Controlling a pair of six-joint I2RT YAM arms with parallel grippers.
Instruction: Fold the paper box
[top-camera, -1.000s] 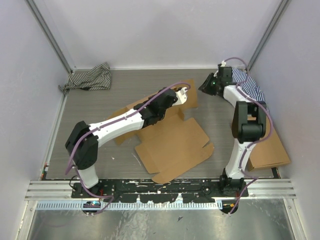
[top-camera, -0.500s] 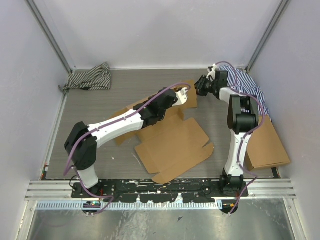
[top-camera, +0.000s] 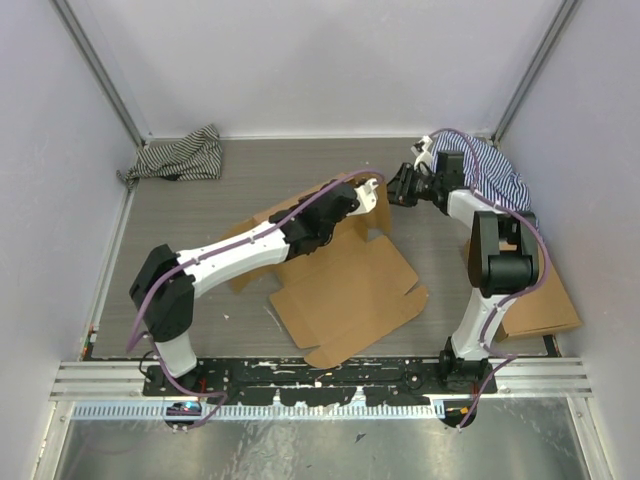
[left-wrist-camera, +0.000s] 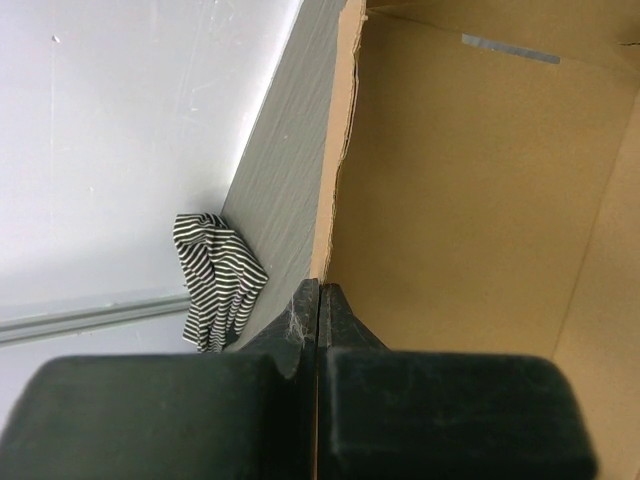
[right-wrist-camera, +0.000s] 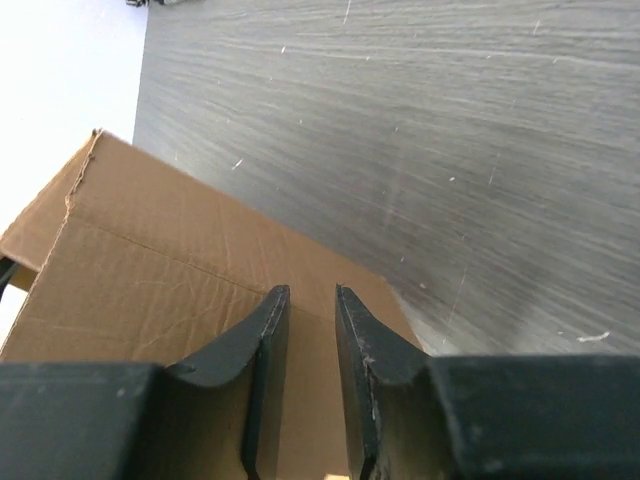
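Inside your left gripper: the top edge of a raised flap of the paper box, jaws clamped on it, probably to stand that wall upright. Your right gripper presses against the side flap's outer face, slightly parted and empty, likely to fold it inward. The rest of the sheet lies flat between your arms.
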